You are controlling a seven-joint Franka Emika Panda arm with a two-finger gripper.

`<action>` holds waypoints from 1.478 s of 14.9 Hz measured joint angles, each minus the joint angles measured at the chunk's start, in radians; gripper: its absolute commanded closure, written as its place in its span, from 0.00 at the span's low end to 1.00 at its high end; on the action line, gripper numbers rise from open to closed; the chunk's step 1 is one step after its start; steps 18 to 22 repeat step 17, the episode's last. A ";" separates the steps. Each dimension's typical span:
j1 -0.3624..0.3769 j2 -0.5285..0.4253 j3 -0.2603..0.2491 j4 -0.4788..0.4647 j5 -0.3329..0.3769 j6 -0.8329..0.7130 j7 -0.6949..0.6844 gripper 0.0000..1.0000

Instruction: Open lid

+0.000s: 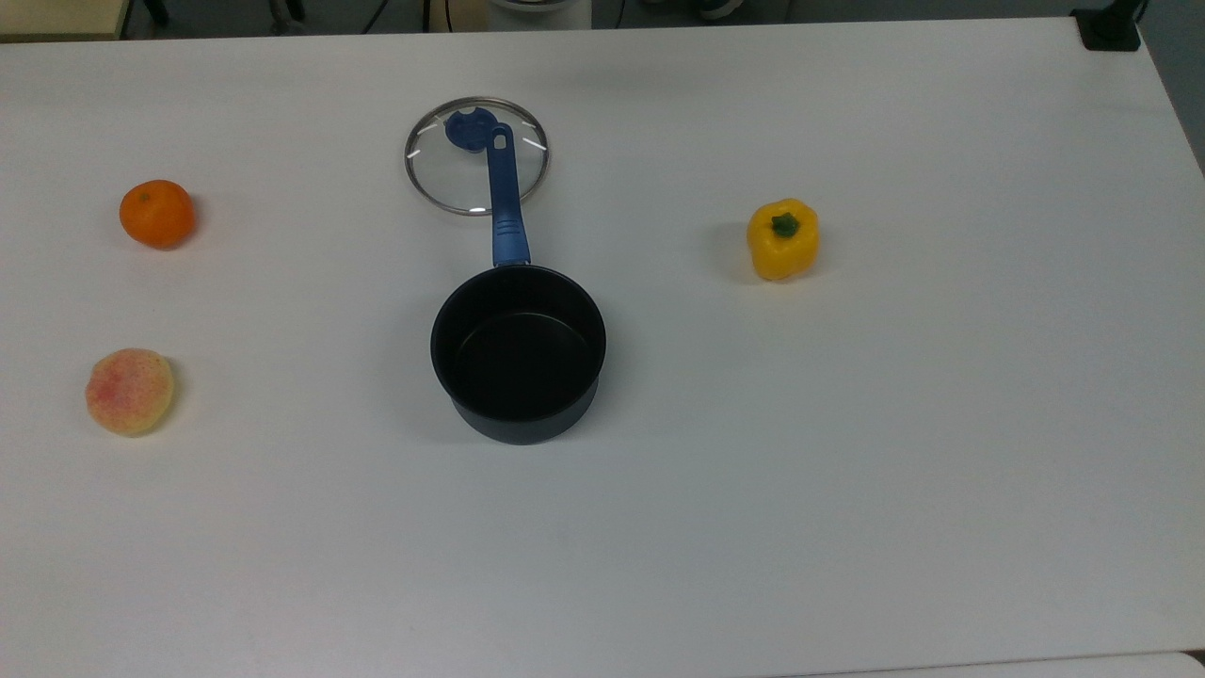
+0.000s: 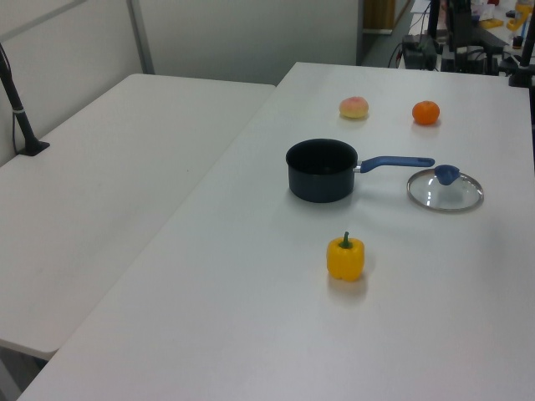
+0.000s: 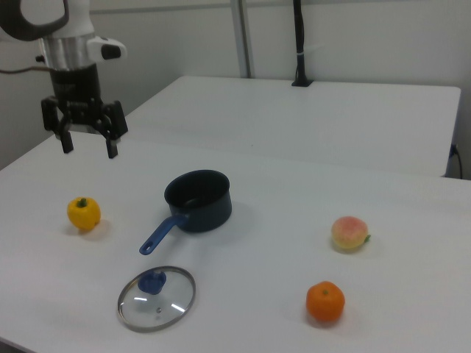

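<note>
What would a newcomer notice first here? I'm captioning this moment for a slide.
The dark saucepan stands open mid-table, its blue handle reaching over the glass lid, which lies flat on the table beyond it. In the right view the hand hangs open and empty, high above the yellow pepper.

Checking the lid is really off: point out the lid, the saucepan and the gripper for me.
lid [image 1: 452,174]: top view, on the clear glass left of the handle.
saucepan [image 1: 518,363]: top view, on its dark inner floor.
gripper [image 3: 89,147]: right view, midway between the open fingertips.
</note>
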 measured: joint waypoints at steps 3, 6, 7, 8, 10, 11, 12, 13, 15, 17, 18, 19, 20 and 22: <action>0.001 0.027 0.001 0.039 0.032 0.054 0.044 0.00; 0.001 0.082 0.002 0.046 0.034 0.171 0.066 0.00; 0.001 0.103 0.002 0.047 0.034 0.216 0.075 0.00; 0.001 0.117 0.002 0.048 0.034 0.248 0.079 0.00; 0.001 0.139 0.002 0.048 0.034 0.313 0.082 0.00; 0.001 0.148 0.002 0.048 0.034 0.337 0.082 0.00; 0.000 0.156 0.002 0.048 0.034 0.348 0.083 0.00; -0.001 0.159 0.002 0.048 0.034 0.349 0.084 0.00; -0.002 0.159 0.000 0.049 0.034 0.349 0.087 0.00; -0.004 0.159 -0.003 0.050 0.032 0.349 0.087 0.00; -0.004 0.159 -0.003 0.050 0.032 0.349 0.087 0.00; -0.004 0.159 -0.003 0.050 0.032 0.349 0.087 0.00; -0.004 0.159 -0.003 0.050 0.032 0.349 0.087 0.00; -0.004 0.159 -0.003 0.050 0.032 0.349 0.087 0.00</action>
